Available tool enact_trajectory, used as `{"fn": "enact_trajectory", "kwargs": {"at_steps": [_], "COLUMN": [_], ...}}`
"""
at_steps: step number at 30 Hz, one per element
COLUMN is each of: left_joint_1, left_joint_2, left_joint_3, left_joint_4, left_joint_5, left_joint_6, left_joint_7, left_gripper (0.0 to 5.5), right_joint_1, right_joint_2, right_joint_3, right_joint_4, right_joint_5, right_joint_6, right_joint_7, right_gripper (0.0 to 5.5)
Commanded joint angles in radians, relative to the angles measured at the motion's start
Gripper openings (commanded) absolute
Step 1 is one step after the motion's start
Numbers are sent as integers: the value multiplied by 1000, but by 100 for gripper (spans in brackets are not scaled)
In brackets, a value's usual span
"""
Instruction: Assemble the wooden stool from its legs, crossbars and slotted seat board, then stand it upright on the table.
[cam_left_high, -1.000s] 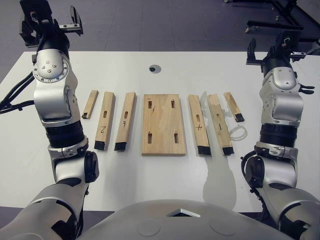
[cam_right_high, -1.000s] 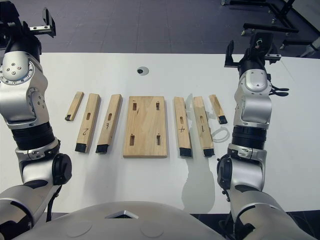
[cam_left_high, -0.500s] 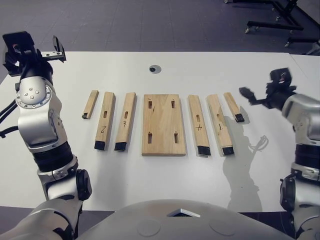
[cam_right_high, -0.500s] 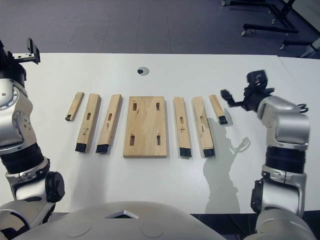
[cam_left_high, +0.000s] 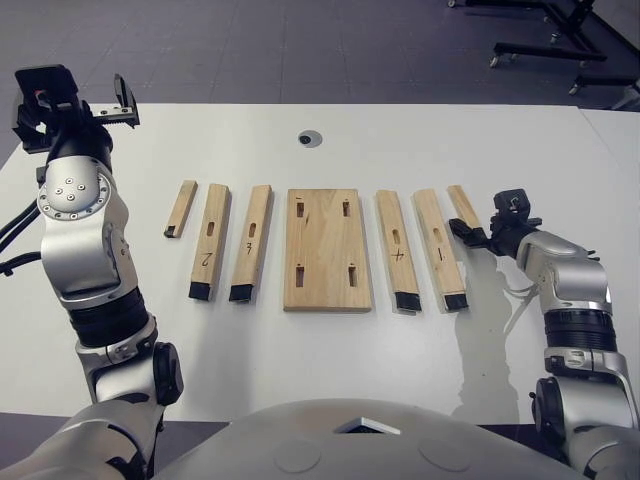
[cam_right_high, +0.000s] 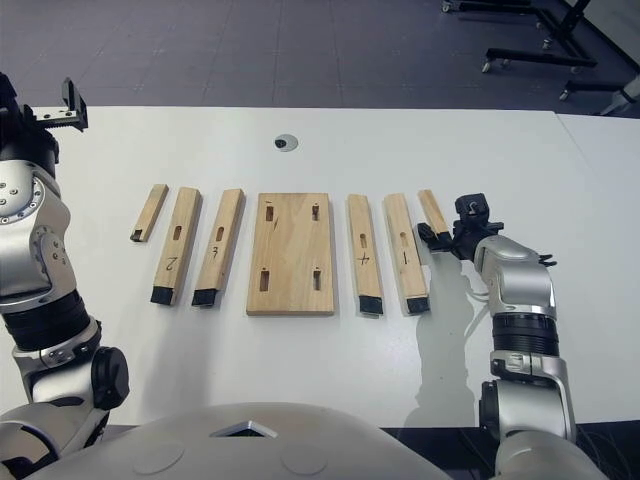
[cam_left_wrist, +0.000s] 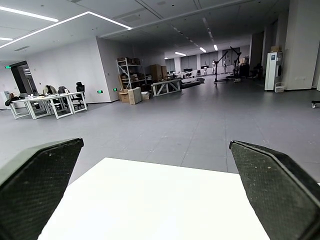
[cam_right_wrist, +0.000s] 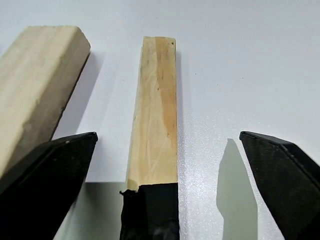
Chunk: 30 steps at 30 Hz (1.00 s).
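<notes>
- we log the seat board (cam_left_high: 327, 249) flat at mid table (cam_left_high: 330, 340), slots up.
- two legs (cam_left_high: 208, 241) (cam_left_high: 251, 242) lie to its left and two (cam_left_high: 397, 248) (cam_left_high: 440, 246) to its right, all parallel to it.
- left crossbar (cam_left_high: 181, 207) and right crossbar (cam_right_wrist: 155, 110) close the row's outer ends.
- right gripper (cam_right_wrist: 167, 150) sits low at the right crossbar's black-tipped end, jaws spread, one finger on each side; neither touches it.
- left gripper (cam_left_wrist: 155, 195) hangs raised over the table's far-left corner, jaws spread wide.

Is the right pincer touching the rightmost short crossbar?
Apart. The right wrist view shows bare table on both sides of the short crossbar, inside the open right pincer.
</notes>
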Motion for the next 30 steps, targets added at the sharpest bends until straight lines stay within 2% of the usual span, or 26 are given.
{"fn": "enact_trajectory", "kwargs": {"at_steps": [1,10,20,27,30], "left_joint_1": [-12,-18,-37,-57,-120], "left_joint_2": [2,12,11,-5,-68], "left_joint_3": [-3,3,-2,29,148], "left_joint_4": [-3,5,25,32,52], "left_joint_5": [1,2,3,-33,-198], "left_joint_6": [17,16,5,27,113], "left_joint_7": [-1,-4,-1,-8,-34], "left_gripper": [540,540,540,540,540], "right_joint_1": [27,36,25,-11,-88], "right_joint_2": [14,-9,-12,-16,-24], "right_joint_3": [22,34,38,25,-30], "right_joint_4": [37,23,58,57,13], "right_joint_5": [-1,-7,-16,-5,49], "right_joint_6": [31,53,-1,-45,-90], "right_joint_7": [19,30,18,37,68], "right_gripper": [452,286,135,130,130]}}
